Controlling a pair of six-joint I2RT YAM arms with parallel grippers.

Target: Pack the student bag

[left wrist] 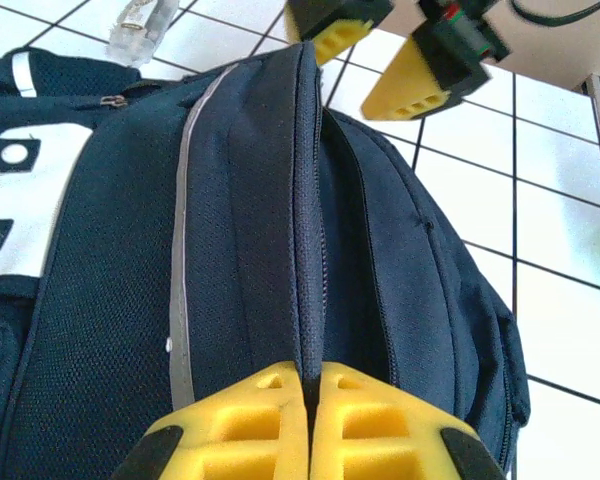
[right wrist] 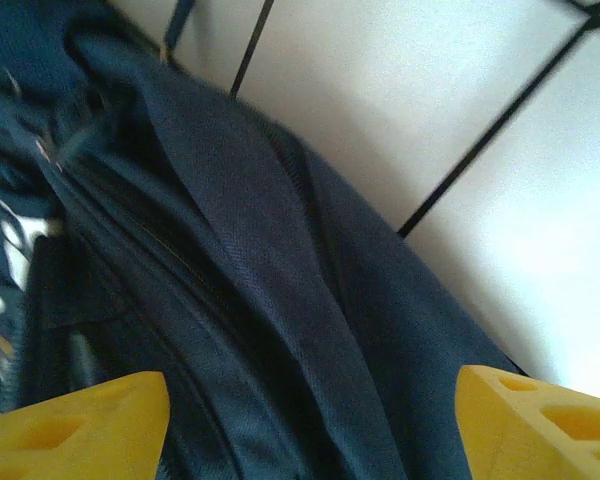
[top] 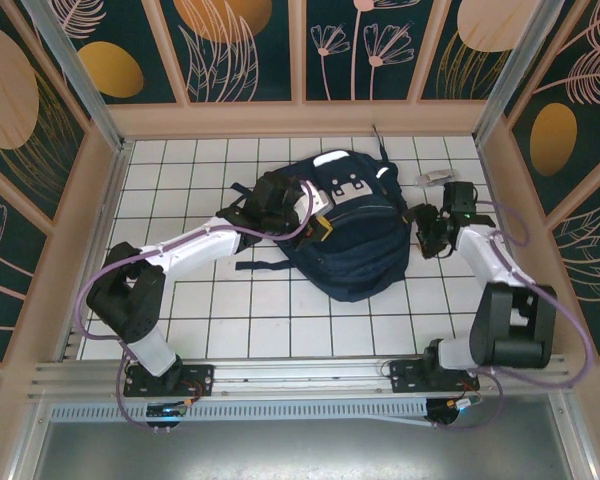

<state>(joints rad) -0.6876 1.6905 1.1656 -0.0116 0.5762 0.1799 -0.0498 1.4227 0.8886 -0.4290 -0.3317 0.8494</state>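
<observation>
The student bag point(top: 350, 235), navy blue with white stripes and white-grey patches, lies flat mid-table. My left gripper point(top: 320, 226) sits at the bag's left side. In the left wrist view its yellow fingers point(left wrist: 250, 420) are shut on a raised ridge of the bag's fabric point(left wrist: 100, 300) beside a zipper line. My right gripper point(top: 427, 238) hangs at the bag's right edge, open. Its two pads point(right wrist: 80, 425) stand wide apart over the dark fabric point(right wrist: 240, 280), touching nothing. The right gripper point(left wrist: 375, 60) also shows beyond the bag's far side.
A small pale clear object point(top: 435, 178) point(left wrist: 145, 15) lies on the tiles behind the right gripper. A loose dark strap point(top: 265, 265) trails left of the bag. Wooden walls point(top: 100, 230) ring the tiled table; open tiles point(top: 280, 320) lie in front of the bag.
</observation>
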